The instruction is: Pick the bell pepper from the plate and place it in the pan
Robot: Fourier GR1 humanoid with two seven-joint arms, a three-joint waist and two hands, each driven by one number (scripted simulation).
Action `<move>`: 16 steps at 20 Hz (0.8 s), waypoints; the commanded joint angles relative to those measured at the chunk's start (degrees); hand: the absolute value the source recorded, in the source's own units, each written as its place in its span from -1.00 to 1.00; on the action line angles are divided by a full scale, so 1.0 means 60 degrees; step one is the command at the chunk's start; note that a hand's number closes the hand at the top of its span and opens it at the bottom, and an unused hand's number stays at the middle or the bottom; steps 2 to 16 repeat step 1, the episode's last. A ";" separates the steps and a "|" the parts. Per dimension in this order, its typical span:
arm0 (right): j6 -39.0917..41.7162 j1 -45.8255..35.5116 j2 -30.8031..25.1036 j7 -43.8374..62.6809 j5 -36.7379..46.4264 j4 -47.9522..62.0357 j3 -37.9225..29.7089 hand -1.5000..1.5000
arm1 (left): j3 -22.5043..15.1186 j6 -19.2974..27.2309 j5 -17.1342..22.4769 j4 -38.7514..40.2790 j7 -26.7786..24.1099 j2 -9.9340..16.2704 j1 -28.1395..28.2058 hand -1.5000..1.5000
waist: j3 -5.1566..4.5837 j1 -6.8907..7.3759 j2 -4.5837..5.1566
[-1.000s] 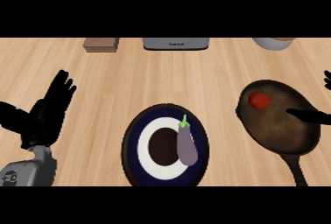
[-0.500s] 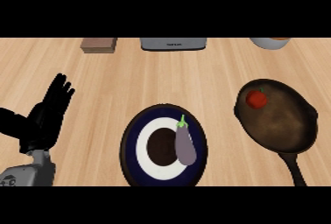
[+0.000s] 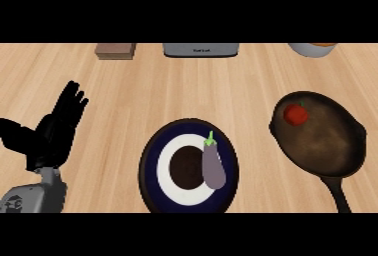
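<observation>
Red bell pepper [image 3: 296, 114] sits in the dark pan [image 3: 336, 150] at frame right, beside the plate [image 3: 159, 150] (eggplant [image 3: 213, 165] on it) at lower centre of the pale wood counter [image 3: 184, 90], left hand [image 3: 55, 135] lower left, fingers straight and released.

A light wooden counter [image 3: 148, 95] carries a dark blue plate [image 3: 155, 165] at its middle. Right of the plate lies a black pan [image 3: 332, 145]. Beyond the plate, along the far edge, sit a brown block [image 3: 116, 50], a grey appliance [image 3: 201, 49] and a bowl [image 3: 313, 48].
</observation>
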 commanded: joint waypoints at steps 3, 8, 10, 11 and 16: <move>0.0143 0.0051 -0.0108 -0.0223 0.0144 0.0153 -0.0236 -1.00 | 0.0039 -0.0103 -0.0092 -0.0107 0.0219 0.0051 -0.0098 0.00 | 0.0000 0.0055 0.0009; 0.0143 0.0051 -0.0108 -0.0223 0.0144 0.0153 -0.0236 -1.00 | 0.0039 -0.0103 -0.0092 -0.0107 0.0219 0.0051 -0.0098 0.00 | 0.0000 0.0055 0.0009; 0.0143 0.0051 -0.0108 -0.0223 0.0144 0.0153 -0.0236 -1.00 | 0.0039 -0.0103 -0.0092 -0.0107 0.0219 0.0051 -0.0098 0.00 | 0.0000 0.0055 0.0009; 0.0143 0.0051 -0.0108 -0.0223 0.0144 0.0153 -0.0236 -1.00 | 0.0039 -0.0103 -0.0092 -0.0107 0.0219 0.0051 -0.0098 0.00 | 0.0000 0.0055 0.0009; 0.0143 0.0051 -0.0108 -0.0223 0.0144 0.0153 -0.0236 -1.00 | 0.0039 -0.0103 -0.0092 -0.0107 0.0219 0.0051 -0.0098 0.00 | 0.0000 0.0055 0.0009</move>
